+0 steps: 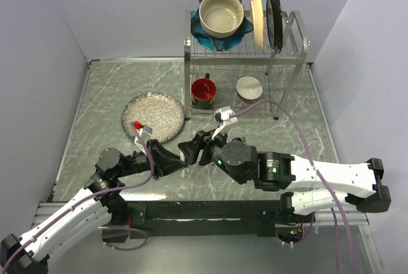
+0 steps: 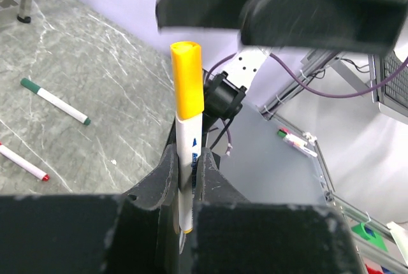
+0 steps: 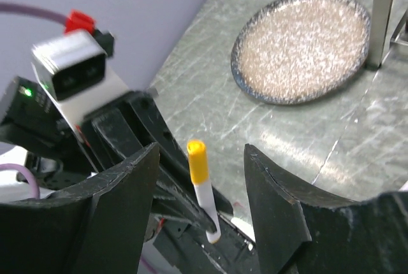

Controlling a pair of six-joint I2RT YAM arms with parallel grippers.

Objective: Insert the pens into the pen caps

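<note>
Yellow pen [image 2: 186,153] is standing nearly upright in the air above the table [image 1: 108,89], with its yellow cap [image 2: 187,79] sitting on the top end. The left gripper [image 2: 186,162] is clamping the white barrel low down between its closed fingers [image 2: 167,172]. The right gripper [image 3: 203,153] is hanging just above the cap with its jaws spread apart, neither finger touching it. In the left wrist view a blurred dark shape is filling the top of the picture, probably that same right gripper. Beyond the yellow pen, a green pen [image 2: 56,101] and a red pen [image 2: 22,162] are lying flat on the table, near each other but apart. Farther out, a speckled plate [image 1: 153,116] is sitting left of a metal rack [image 1: 242,49], which is sheltering a red cup [image 1: 204,89] and a white bowl [image 1: 248,87] under its top shelf and carrying a large bowl [image 1: 221,14] above.
</note>
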